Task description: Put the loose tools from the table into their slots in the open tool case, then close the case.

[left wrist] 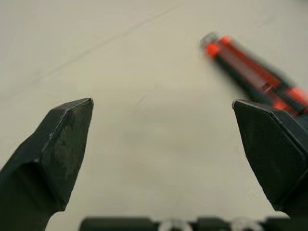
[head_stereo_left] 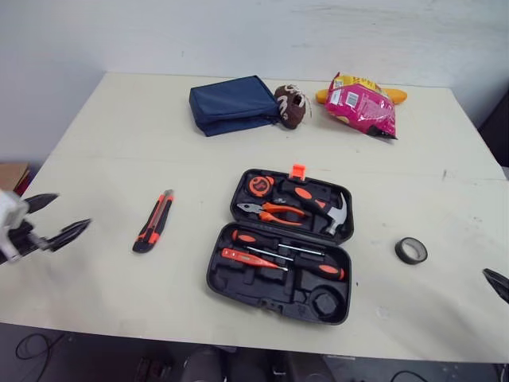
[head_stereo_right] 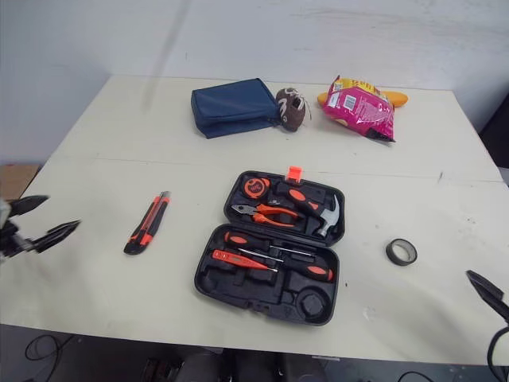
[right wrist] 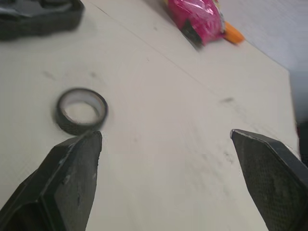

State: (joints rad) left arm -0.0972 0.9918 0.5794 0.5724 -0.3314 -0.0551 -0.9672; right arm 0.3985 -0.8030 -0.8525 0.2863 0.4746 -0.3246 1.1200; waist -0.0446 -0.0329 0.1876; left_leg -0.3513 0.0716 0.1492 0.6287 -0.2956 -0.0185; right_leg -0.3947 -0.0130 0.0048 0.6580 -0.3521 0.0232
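The open tool case [head_stereo_left: 219,280] lies just right of centre in the head view, its lid half toward the top of the frame with an orange latch [head_stereo_left: 298,169] on its far edge. The lid half holds a tape measure [head_stereo_left: 259,185], orange-handled pliers [head_stereo_left: 274,212] and a hammer [head_stereo_left: 328,210]. The near half holds a red tester screwdriver [head_stereo_left: 250,258] and a black-and-orange screwdriver [head_stereo_left: 320,268], and a round recess [head_stereo_left: 326,302] at its lower right corner is empty.

An orange-and-black utility knife [head_stereo_left: 154,220] lies loose on the table [head_stereo_left: 119,143] left of the case and well apart from it, its length running roughly toward the top of the frame. A roll of black tape [head_stereo_left: 411,251] lies flat to the right of the case, near it but not touching.

The left gripper [head_stereo_left: 70,212] reaches in from the left edge at mid-height, low over the table, with its fingers spread wide and pointing right toward the knife. In its wrist view the knife lies beyond one fingertip, with nothing between the fingers.

The right gripper [right wrist: 166,134] sits at the lower right edge, fingers wide apart and holding nothing, with the tape roll ahead by one fingertip.

Along the top of the table lie a blue pouch [head_stereo_left: 232,103], a brown football-shaped toy [head_stereo_left: 292,105] and a pink snack bag [head_stereo_left: 364,106].
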